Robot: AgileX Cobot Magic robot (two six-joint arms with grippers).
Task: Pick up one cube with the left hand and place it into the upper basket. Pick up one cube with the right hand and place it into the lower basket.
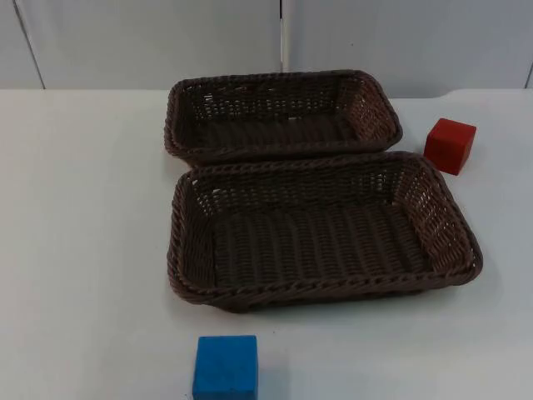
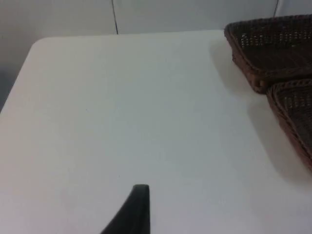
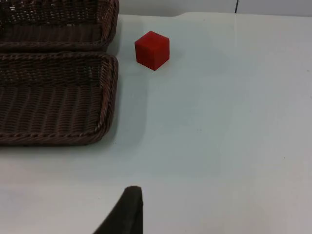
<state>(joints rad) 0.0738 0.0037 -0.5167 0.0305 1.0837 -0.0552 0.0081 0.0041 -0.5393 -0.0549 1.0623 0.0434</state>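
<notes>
**Both cubes on the table, both baskets empty: nothing placed yet**

Two brown wicker baskets sit touching in the middle of the white table [image 1: 83, 250]. The upper basket [image 1: 283, 112] lies toward the partition wall; the lower basket [image 1: 321, 229], the larger-looking of the two, lies nearer the camera. Neither holds anything.

The red cube [image 1: 450, 145] stands on the table just beside the right end of the baskets, close to where their rims meet. The blue cube [image 1: 226, 367] rests in front of the lower basket, near the table's front edge and apart from the rim.

The left gripper [image 2: 134, 209] hangs above bare table to the left of the baskets; the right gripper [image 3: 126, 209] hangs above the table to the right, with the red cube ahead of it. One black fingertip shows on each, so I cannot tell whether either is apart or together, and neither carries anything.

By my reading, the task is at its very start: both picks and both placements remain.
</notes>
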